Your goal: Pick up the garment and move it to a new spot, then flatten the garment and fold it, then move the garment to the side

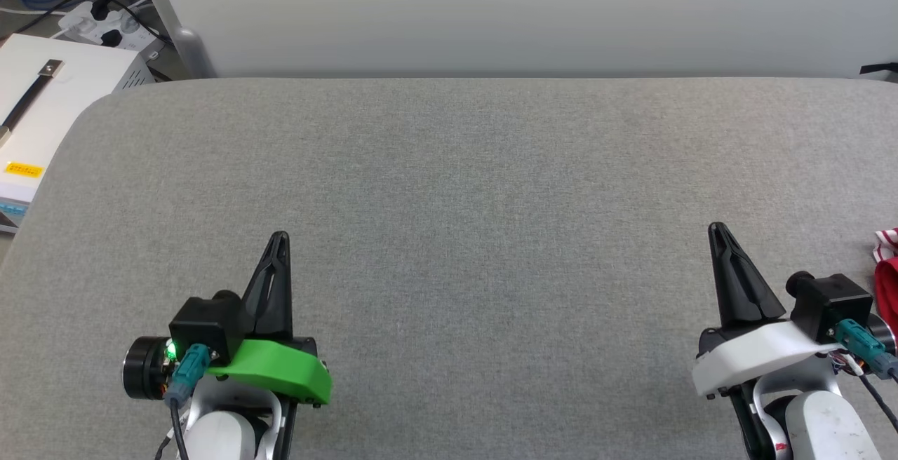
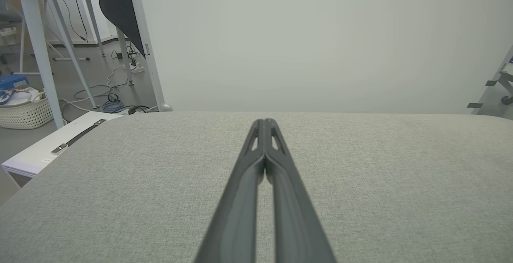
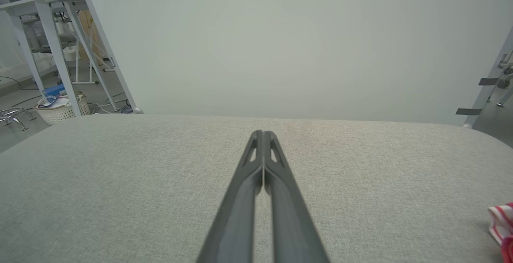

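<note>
Where the basket (image 2: 25, 115) stands, pale cloth (image 2: 19, 94) inside, garment (image 1: 888, 279) on table (image 1: 449, 186).

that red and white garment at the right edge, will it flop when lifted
Likely floppy: the garment lies bunched and creased, so it should drape. Probably light, thin cloth. Pushed on the textured grey surface, it would likely bunch rather than slide.

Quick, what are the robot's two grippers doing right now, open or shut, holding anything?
Left gripper: shut, holding nothing.
Right gripper: shut, holding nothing.
</note>
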Available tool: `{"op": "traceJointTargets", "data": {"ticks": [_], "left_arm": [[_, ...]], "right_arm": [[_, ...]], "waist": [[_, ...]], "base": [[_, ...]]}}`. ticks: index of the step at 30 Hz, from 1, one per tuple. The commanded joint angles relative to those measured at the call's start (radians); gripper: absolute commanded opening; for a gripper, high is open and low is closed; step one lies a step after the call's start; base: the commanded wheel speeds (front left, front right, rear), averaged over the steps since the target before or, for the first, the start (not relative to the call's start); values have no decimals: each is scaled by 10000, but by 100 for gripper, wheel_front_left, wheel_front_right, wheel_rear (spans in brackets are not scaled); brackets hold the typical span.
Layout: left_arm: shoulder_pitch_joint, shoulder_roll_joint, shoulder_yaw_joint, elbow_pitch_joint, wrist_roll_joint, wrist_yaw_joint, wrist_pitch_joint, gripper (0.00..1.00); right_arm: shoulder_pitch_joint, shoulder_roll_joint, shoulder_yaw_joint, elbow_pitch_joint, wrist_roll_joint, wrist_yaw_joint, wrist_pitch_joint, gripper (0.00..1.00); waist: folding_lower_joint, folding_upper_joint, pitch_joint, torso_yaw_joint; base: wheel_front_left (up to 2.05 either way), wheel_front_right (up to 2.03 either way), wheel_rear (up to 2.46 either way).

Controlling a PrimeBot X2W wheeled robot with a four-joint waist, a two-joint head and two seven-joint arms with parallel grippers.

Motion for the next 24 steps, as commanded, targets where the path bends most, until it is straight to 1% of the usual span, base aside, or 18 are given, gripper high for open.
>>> {"op": "traceJointTargets", "data": {"ticks": [1, 24], "left_arm": [[158, -19, 41, -52, 108, 78, 66, 0], [319, -30, 90, -186, 381, 280, 529, 0]], "right_arm": [[170, 20, -30, -68, -98, -2, 65, 0], [386, 90, -97, -235, -538, -3, 473, 0]], "waist": [[0, 0, -17, -5], [0, 0, -240, -71]], "base": [[0, 0, 0], [0, 0, 0]]}}
